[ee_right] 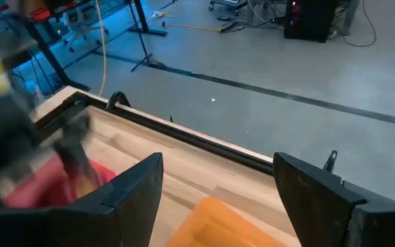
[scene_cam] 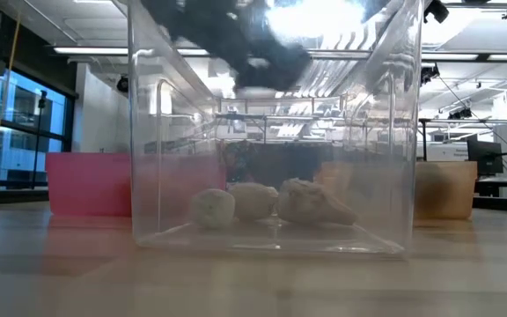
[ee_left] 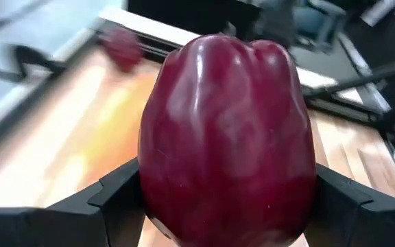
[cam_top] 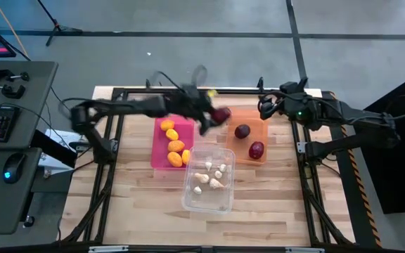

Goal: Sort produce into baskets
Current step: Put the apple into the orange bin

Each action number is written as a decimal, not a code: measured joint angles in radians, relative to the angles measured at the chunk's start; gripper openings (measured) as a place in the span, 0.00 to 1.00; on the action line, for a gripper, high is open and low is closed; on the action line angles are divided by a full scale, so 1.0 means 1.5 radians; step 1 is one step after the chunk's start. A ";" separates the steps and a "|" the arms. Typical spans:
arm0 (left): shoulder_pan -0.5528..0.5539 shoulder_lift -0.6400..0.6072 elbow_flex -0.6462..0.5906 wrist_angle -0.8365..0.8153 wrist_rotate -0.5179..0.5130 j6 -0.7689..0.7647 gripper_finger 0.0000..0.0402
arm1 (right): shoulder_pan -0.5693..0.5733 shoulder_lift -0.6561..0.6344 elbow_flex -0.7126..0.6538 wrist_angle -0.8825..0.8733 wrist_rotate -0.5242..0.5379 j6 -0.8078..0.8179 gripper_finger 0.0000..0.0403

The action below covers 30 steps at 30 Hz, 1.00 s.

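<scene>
We see our left gripper [cam_top: 213,118] clamped on a dark red piece [ee_left: 228,137] over the orange bin's [cam_top: 259,128] far-left corner, our right gripper [ee_right: 218,199] parted beside its far rim, bare tabletop [cam_top: 139,204] around the clear bin [cam_top: 188,200]

Even, bright overhead light seen on table [cam_top: 139,211]; shadows faint. Left arm [cam_top: 146,107] smeared by motion blur from above. Ceiling strip lights [scene_cam: 324,18] blown out in low view, glare carried on clear bin [scene_cam: 148,132]. Dark red piece [ee_left: 228,137] sharp and glossy at left wrist, background streaked.
</scene>
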 joint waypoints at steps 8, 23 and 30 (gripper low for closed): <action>-0.081 0.188 0.073 0.153 -0.002 0.037 0.73 | 0.000 0.015 0.000 0.000 -0.002 0.017 0.66; -0.087 0.278 0.102 0.192 -0.025 0.020 0.76 | 0.000 0.019 0.000 0.001 -0.002 0.064 0.66; -0.083 0.284 0.148 0.121 -0.024 0.034 0.91 | 0.000 0.019 0.000 0.003 0.004 0.064 0.66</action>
